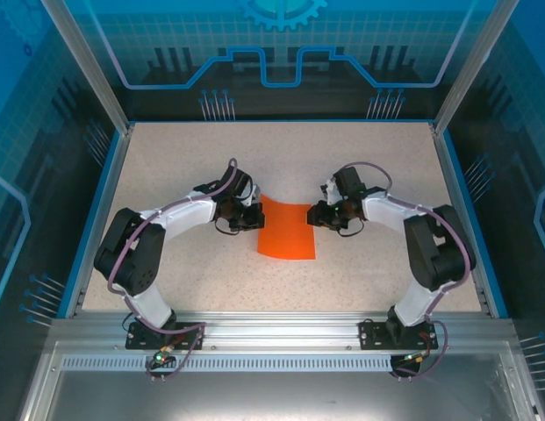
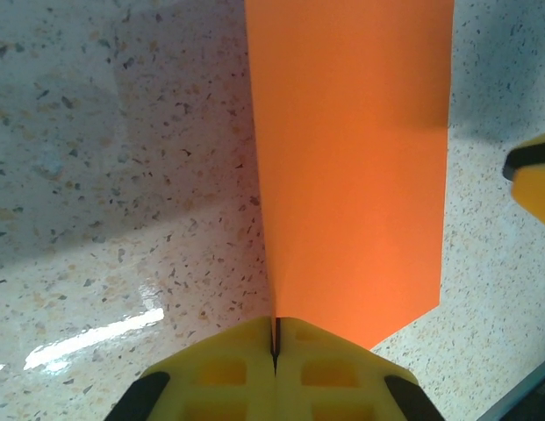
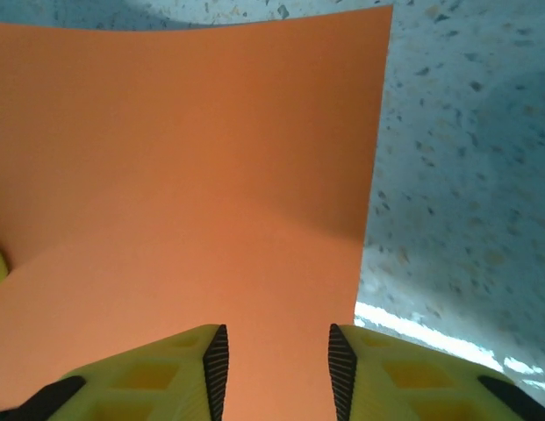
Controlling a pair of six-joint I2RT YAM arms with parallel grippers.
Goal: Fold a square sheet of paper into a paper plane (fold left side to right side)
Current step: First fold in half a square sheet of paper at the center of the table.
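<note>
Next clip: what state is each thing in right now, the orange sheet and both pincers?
square sheet of paper: lying on the table between the arms, not yet a plane, one edge pinched.
left pincer: shut on the sheet's edge.
right pincer: jaws apart at the opposite edge, the sheet showing in the gap, not clamped.

Robotics lab test cell: speckled bench fenced by aluminium posts and blue printed panels, mounting rail along near edge.
</note>
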